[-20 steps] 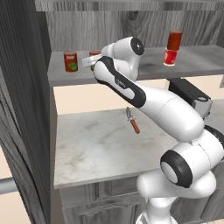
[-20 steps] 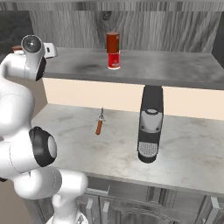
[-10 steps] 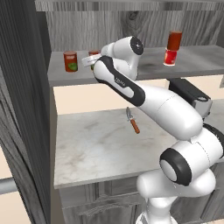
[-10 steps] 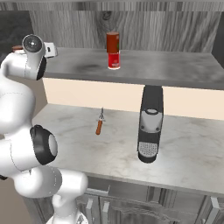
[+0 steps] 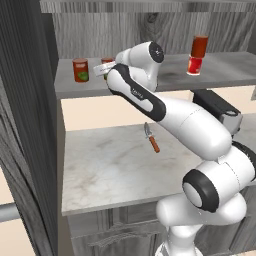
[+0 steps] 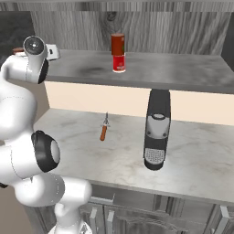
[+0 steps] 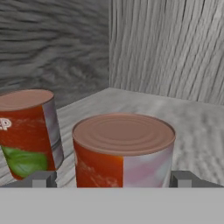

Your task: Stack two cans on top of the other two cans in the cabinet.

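Observation:
On the grey shelf of the cabinet (image 5: 165, 80) two red cans stand side by side at the left. One shows a green label (image 5: 80, 70) (image 7: 26, 133). The other can (image 7: 124, 148) (image 5: 106, 61) sits between the tips of my gripper (image 7: 112, 179) (image 5: 100, 70), which is open, with a gap left of the can. Further right, a plain dark red can (image 5: 200, 46) (image 6: 118, 43) rests upright on a can with a white lower band (image 5: 195, 65) (image 6: 119, 62).
An orange-handled knife (image 5: 152, 140) (image 6: 104, 130) lies on the marble counter (image 5: 110, 170) below the shelf. A black coffee machine (image 6: 155, 132) (image 5: 217, 107) stands on the counter at the right. The cabinet's dark side panel (image 5: 25, 125) rises at the left.
The hand has edged slightly toward the two cans at the left of the shelf. No can has moved.

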